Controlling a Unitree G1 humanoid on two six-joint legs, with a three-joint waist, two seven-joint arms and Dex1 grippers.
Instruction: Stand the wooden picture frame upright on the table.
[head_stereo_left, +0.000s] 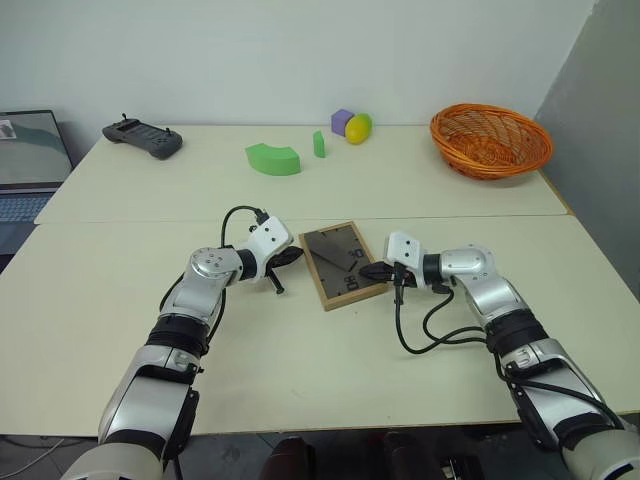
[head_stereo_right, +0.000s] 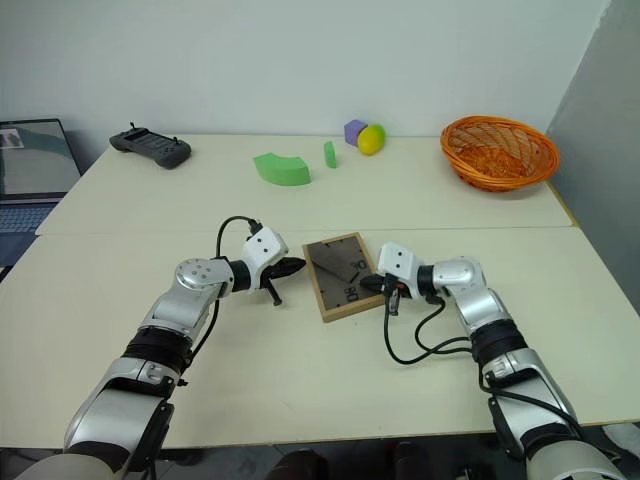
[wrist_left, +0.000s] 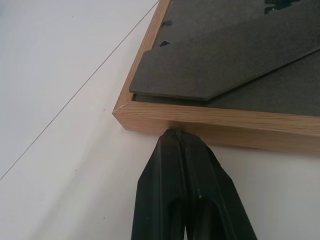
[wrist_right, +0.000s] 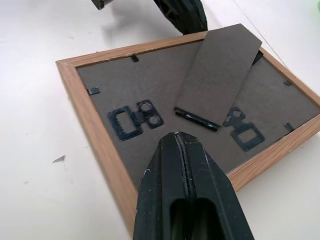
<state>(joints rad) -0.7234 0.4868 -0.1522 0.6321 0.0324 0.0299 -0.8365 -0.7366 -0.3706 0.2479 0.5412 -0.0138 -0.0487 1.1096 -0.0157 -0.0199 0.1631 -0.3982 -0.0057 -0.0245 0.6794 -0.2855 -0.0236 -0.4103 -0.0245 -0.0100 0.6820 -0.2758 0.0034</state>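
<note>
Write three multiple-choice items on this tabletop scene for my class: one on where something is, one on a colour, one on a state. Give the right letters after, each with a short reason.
1. Where does the wooden picture frame lie?
A. inside the basket
B. on the table between the two grippers
C. on the laptop

2. What colour is the woven basket at the table's far right corner?
A. orange
B. blue
C. white

3. How is the frame placed?
A. standing upright on its stand
B. flat with its picture facing up
C. flat with its dark back panel facing up

Answers:
1 B: the left gripper and right gripper flank it on the table.
2 A: its weave is plainly orange.
3 C: the right wrist view shows the back panel, hangers and fold-out stand on top.
</note>
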